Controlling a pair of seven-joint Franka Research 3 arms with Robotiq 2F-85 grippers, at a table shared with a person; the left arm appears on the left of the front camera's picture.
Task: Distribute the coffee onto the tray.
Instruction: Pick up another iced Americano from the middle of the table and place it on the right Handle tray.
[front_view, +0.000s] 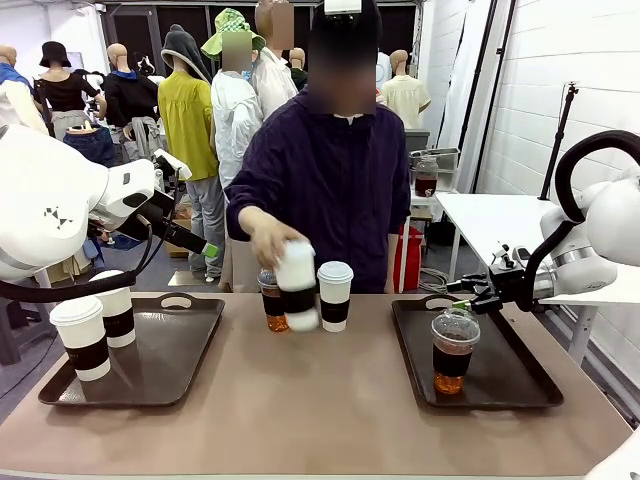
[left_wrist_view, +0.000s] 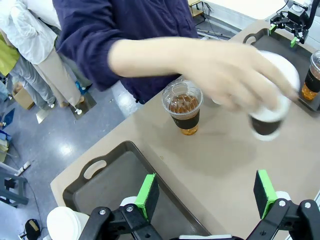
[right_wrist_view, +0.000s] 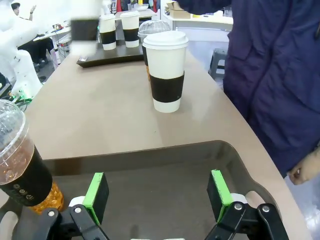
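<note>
Our left gripper (left_wrist_view: 205, 200) by the left tray (front_view: 190, 360) and right gripper (right_wrist_view: 157, 197) over the right tray (front_view: 510, 380), beside its clear cup (front_view: 453, 350), stand with jaws apart, apparently waiting while the person's hand (front_view: 265, 238) holds a paper cup (front_view: 297, 285) mid-table.

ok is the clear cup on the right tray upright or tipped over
Upright: the clear cup stands on its base on the right tray, dome lid on top.

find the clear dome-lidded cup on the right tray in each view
front view: clear dome-lidded cup right of centre, on the right tray.
left wrist view: far right edge, partly cut off, on the right tray.
right wrist view: bottom left corner, on the right tray.
shared landmark: the right tray under it.
</note>
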